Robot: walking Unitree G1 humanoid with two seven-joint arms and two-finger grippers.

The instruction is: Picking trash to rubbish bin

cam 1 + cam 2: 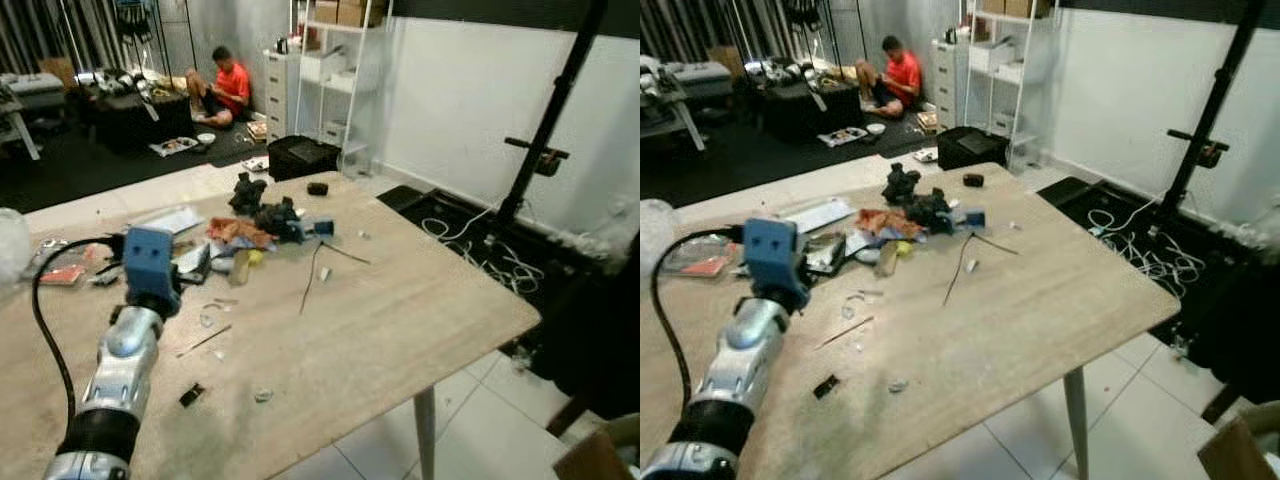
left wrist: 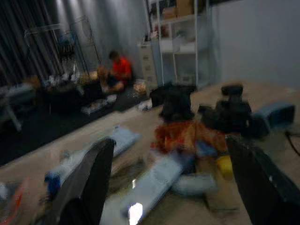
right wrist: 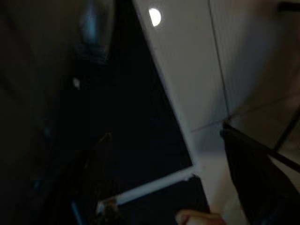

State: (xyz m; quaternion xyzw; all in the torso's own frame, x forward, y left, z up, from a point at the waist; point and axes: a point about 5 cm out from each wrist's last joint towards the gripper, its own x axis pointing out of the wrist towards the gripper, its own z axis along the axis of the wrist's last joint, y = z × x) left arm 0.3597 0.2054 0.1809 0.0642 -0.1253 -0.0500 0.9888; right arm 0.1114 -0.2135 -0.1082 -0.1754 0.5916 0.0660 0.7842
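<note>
Over the near left part of the wooden tabletop (image 1: 400, 310), the robot's left arm (image 1: 120, 375) reaches forward and slightly upward, its silver forearm ending in a blue wrist block (image 1: 150, 262) with a black cable (image 1: 45, 320) looping off its side. The left end effector (image 2: 173, 187) hovers above the tabletop just short of the trash heap, and in the left wrist view its two black fingers (image 2: 93, 183) stand wide apart with nothing between them.

The trash lies in a loose pile (image 1: 255, 235) toward the far middle of the tabletop: an orange crumpled wrapper (image 2: 187, 136), a small yellow piece (image 2: 225, 165), pale plastic packets (image 2: 154, 180), and dark black lumps (image 2: 229, 112) behind them. A thin dark stick (image 1: 310, 280) lies just right of the pile, and small scraps (image 1: 192, 394) are scattered nearer the front edge. A flat white packet (image 1: 170, 220) and a red one (image 1: 62, 274) rest toward the left side.

The right end effector (image 3: 173, 187) hangs low over pale floor tiles (image 3: 197, 84) in deep shade, its fingers spread apart and empty.

In the background a person in an orange shirt (image 1: 225, 88) sits on the floor near white shelves (image 1: 335, 70).
</note>
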